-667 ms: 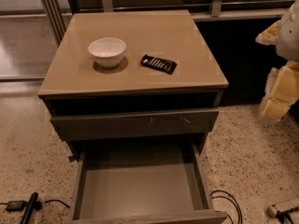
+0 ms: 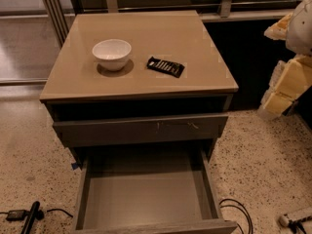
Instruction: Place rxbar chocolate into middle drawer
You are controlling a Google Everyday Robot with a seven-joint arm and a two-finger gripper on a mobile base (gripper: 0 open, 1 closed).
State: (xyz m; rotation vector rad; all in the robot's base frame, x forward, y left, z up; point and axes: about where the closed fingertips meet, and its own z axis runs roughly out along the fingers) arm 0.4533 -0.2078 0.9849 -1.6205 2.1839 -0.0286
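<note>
a speckled stone floor [image 2: 273, 169] spreads under a squat cabinet [image 2: 146, 33] with a glossy tan top. the middle drawer [image 2: 146, 199] is pulled well out at the bottom of the cabinet, toward the camera, showing its plain grey floor and thin side walls. above it sits a shut grey drawer front [image 2: 141, 129] with pale scratches near its middle, and over that a dark slot under the tan top. at the right edge of the view the gripper [image 2: 285, 89] hangs beside the cabinet, well apart from everything on top – a pale yellow and white shape partly cut off by the frame, and whether it is released or clenched cannot be told. a white bowl [image 2: 112, 53] stands upright on the left half of the top. the rxbar chocolate [image 2: 166, 66] lies flat just right of the bowl, not touching it, turned at a slight angle – on the cabinet top, not in the drawer. a black cable [image 2: 236, 211] loops on the floor by the drawer's right corner.
</note>
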